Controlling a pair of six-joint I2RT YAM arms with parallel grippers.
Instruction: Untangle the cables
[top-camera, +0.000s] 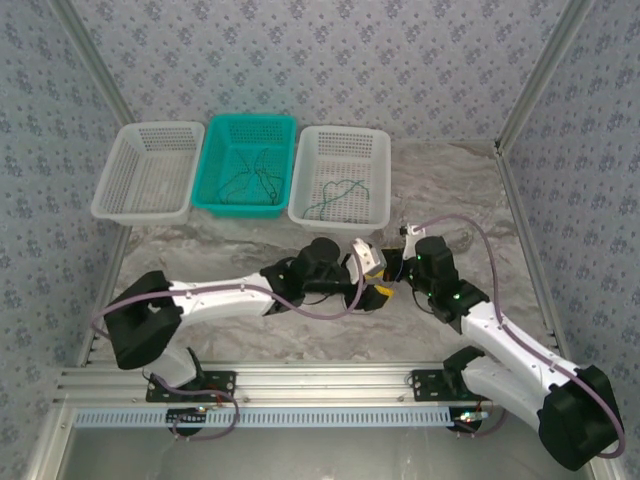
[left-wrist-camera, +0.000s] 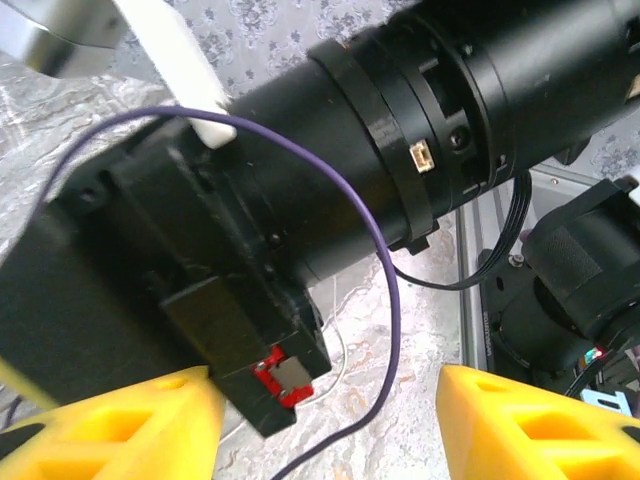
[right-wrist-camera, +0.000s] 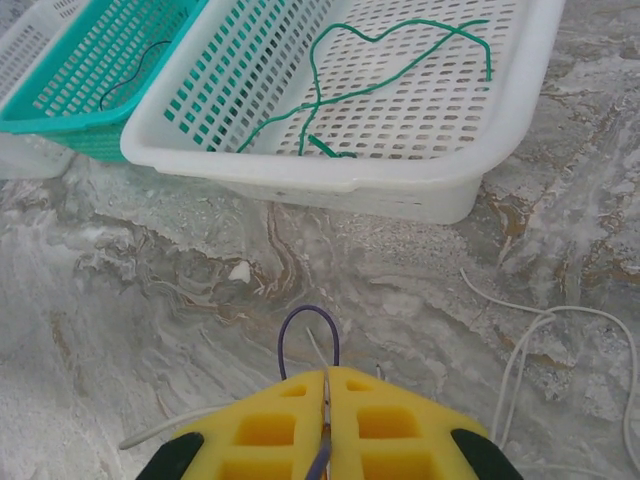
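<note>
The right gripper (right-wrist-camera: 326, 378), at the bottom centre of its wrist view, has its blocky yellow fingers (right-wrist-camera: 265, 430) pressed flat together. They are pinching a thin purple wire (right-wrist-camera: 308, 308) whose small loop stands up just beyond the tips. To the right of it a pale thin wire (right-wrist-camera: 540, 316) lies curled on the grey marbled tabletop (right-wrist-camera: 120, 300).

Higher in that frame sits a white perforated plastic basket (right-wrist-camera: 400, 190) holding a green wire (right-wrist-camera: 315, 75). At the upper left is a teal perforated basket (right-wrist-camera: 60, 125) with a dark wire (right-wrist-camera: 125, 78) inside.

The left gripper (left-wrist-camera: 322, 415) has its yellow fingers (left-wrist-camera: 110, 425) at the two bottom corners of its wrist view. They are spread wide and grip nothing. The purple wire arcs loosely between them, in front of a black wrist housing (left-wrist-camera: 300, 200) that crosses the frame diagonally.

In the top view both grippers meet nose to nose at mid-frame, below the row of baskets. A second white basket (top-camera: 110, 205) stands at the row's left end.
</note>
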